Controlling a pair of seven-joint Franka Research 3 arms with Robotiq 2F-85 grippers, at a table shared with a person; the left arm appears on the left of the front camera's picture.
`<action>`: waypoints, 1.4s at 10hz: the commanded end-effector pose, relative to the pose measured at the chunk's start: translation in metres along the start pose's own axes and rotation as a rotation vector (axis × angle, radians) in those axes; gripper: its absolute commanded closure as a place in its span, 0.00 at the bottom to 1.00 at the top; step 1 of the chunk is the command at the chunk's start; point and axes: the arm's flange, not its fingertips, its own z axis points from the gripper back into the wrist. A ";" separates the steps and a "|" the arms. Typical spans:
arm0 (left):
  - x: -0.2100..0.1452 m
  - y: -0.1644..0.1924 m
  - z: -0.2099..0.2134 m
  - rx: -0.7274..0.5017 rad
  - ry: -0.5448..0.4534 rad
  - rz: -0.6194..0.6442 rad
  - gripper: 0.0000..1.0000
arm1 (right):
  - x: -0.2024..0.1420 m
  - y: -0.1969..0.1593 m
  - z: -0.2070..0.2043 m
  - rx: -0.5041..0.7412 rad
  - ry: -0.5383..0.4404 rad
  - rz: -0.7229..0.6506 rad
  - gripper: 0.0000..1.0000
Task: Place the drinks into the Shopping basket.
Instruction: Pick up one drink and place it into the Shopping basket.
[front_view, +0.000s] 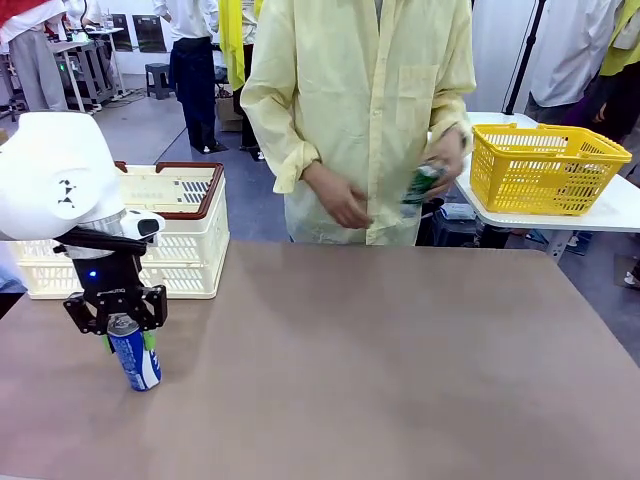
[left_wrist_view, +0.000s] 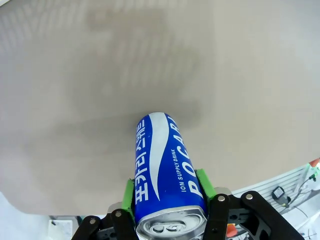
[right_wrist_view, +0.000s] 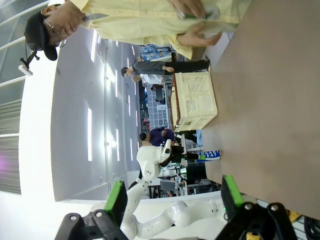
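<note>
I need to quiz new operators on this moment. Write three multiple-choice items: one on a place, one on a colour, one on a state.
1. Where is the blue can?
A. Inside the cream crate.
B. On the brown table, at its left front.
C. In the yellow basket.

2. What colour is the drink can in the person's hand?
A. Green.
B. Red.
C. Orange.

3. How is the left tool?
A. Open, high above the table.
B. Shut on nothing.
C. Shut on the blue can.

Answers:
1: B, since the can stands on the tabletop below the left arm.
2: A, since its print shows green with white.
3: C, since the left wrist view shows it clamped on both sides of the can.
</note>
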 end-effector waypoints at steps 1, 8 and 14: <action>-0.060 0.026 -0.024 0.039 -0.075 0.025 1.00 | -0.002 0.000 0.003 -0.012 0.016 0.015 0.00; -0.059 0.122 0.277 0.012 -0.434 -0.075 1.00 | -0.002 0.000 0.003 -0.012 0.016 0.015 0.00; 0.039 0.180 0.298 -0.074 -0.509 0.137 1.00 | -0.002 0.000 0.003 -0.012 0.016 0.015 0.00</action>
